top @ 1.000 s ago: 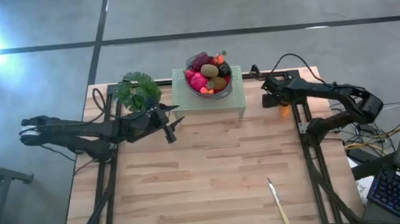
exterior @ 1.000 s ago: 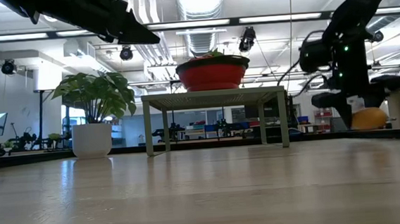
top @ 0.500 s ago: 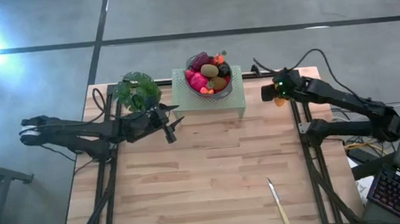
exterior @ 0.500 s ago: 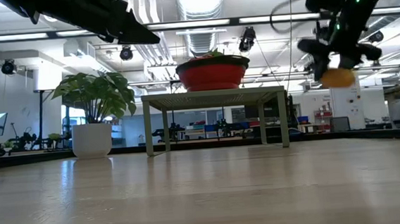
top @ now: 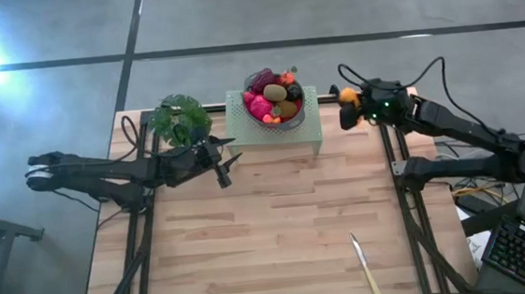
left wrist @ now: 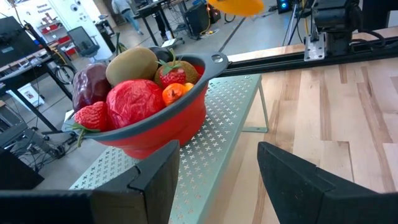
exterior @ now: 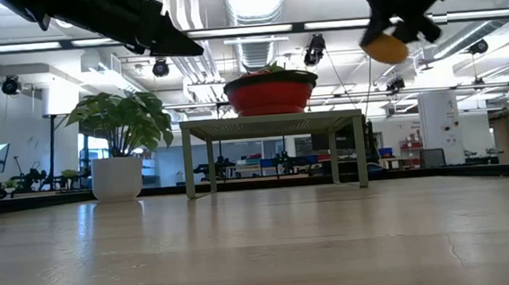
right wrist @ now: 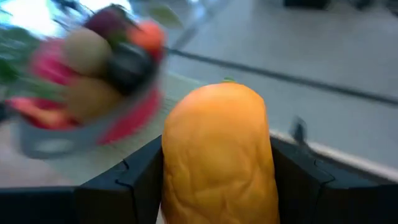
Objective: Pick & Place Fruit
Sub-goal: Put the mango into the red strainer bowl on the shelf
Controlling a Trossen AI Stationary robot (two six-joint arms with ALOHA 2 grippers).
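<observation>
Fingers of my right gripper (right wrist: 217,186) are clamped on the orange fruit (right wrist: 217,149), one dark finger pressed to each flank of it in the right wrist view. A second ago I had it low beside the bench's right rail; now it is lifted well clear of the bench (top: 278,230). In the low view it hangs at the upper right of the frame, higher than the rim of the red bowl (exterior: 270,94). From above, the fruit sits at the upper right of centre, just right of the pale perforated stand (top: 313,134) that carries the bowl, still apart from it.

That tells me the pick is done and the carry is under way. What I judge remains is to travel left until I am over the bowl, then let go gently. The bowl is already heaped with a kiwi (left wrist: 132,65), strawberries and a large red fruit (left wrist: 138,102), so a drop off centre could roll out.

My left gripper (top: 224,173) has not moved; it waits over the bench at left of centre, its fingers (left wrist: 155,186) parted and holding nothing, pointed to the right. The potted plant (top: 180,119) and the slim utensil (top: 366,268) lie untouched.
</observation>
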